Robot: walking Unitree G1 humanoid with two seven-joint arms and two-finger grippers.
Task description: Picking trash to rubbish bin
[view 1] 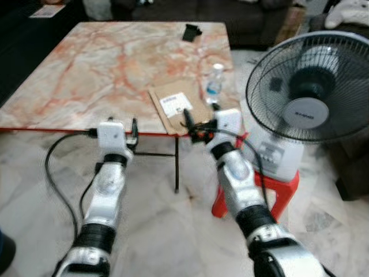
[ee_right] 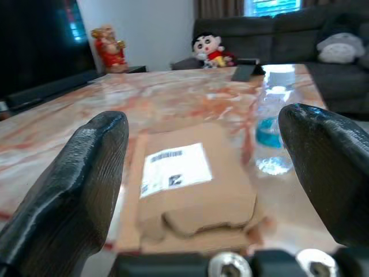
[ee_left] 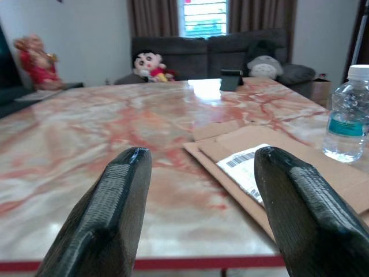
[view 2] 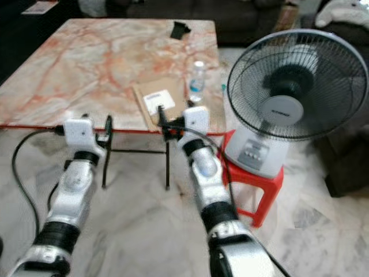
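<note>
— Two grippers sit at the table's near edge. State?

— Left gripper (view 1: 134,134) is level with the red-trimmed near edge of the marble table (view 1: 104,69), fingers (ee_left: 109,213) spread wide, nothing between them. Right gripper (view 1: 200,124) is at the same edge, toward the near right corner, fingers (ee_right: 75,184) also spread wide and empty (tips just short of the cardboard).

— Task items?

— Flattened cardboard piece (view 1: 177,105) lies flat at the near right corner, white shipping label (view 1: 175,104) face up; its near end touches the table edge. Clear water bottle (view 1: 214,84), white cap, blue label, stands upright just beyond the cardboard on its right side, close to the right edge.

— Further back?

— Small black object (view 1: 190,32) near the far edge, too small to identify. Dark sofa (ee_left: 230,49) behind the table with stuffed toys (ee_left: 149,64) on it.

— Off the table?

— White standing fan (view 1: 308,98) on a red stool (view 1: 277,190), just right of the table's right edge, on the marble floor (view 1: 167,231).
</note>
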